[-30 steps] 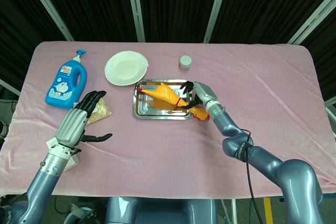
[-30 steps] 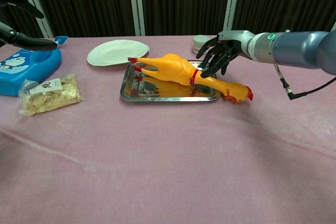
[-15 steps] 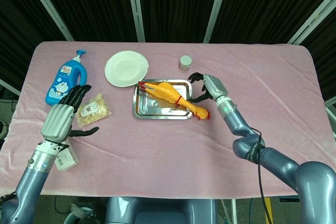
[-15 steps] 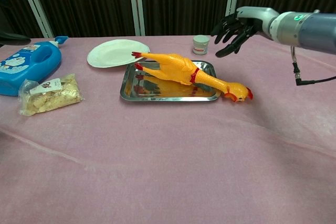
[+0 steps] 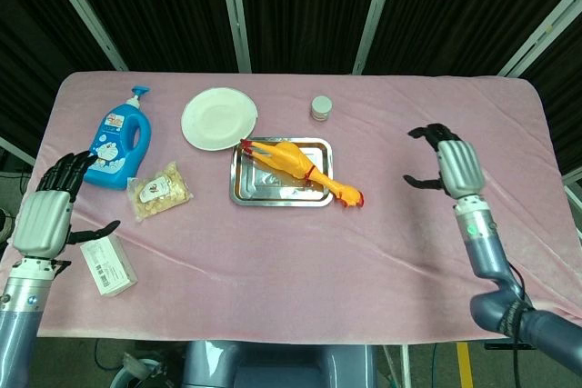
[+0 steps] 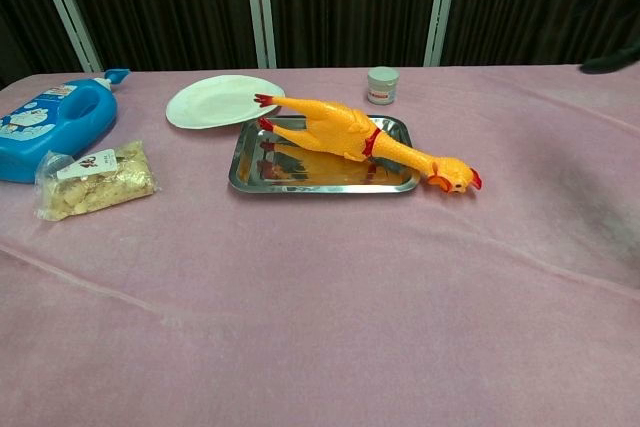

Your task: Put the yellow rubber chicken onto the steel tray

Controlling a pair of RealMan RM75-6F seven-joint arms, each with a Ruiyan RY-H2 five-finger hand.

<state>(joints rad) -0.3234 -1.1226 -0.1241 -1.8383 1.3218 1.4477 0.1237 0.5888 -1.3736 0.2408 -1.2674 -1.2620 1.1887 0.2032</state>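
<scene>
- Since the earlier frames we see both arms drawn back: the right hand (image 5: 447,159) has left the chicken and now hangs well to the right of the tray, and the left hand (image 5: 47,209) has pulled away toward the surface's left edge.
- At far left, the left hand hovers with fingers apart, holding nothing; just right of it lies a small white box (image 5: 107,264).
- Behind it a blue detergent bottle (image 5: 115,144) lies on the pink cloth (image 5: 273,252), with a clear bag of snacks (image 5: 160,192) just beside it.
- Further right sits a white plate (image 5: 218,118), near the tray's back left corner.
- In the middle we find the steel tray (image 5: 245,194), and the yellow rubber chicken (image 5: 293,166) lies slantwise across it, red feet over the back left rim, head and red comb hanging past the front right rim onto the cloth.
- Behind the tray's right end stands a small capped jar (image 5: 321,108).
- At right, the right hand is empty, fingers spread and slightly curled, touching nothing.
</scene>
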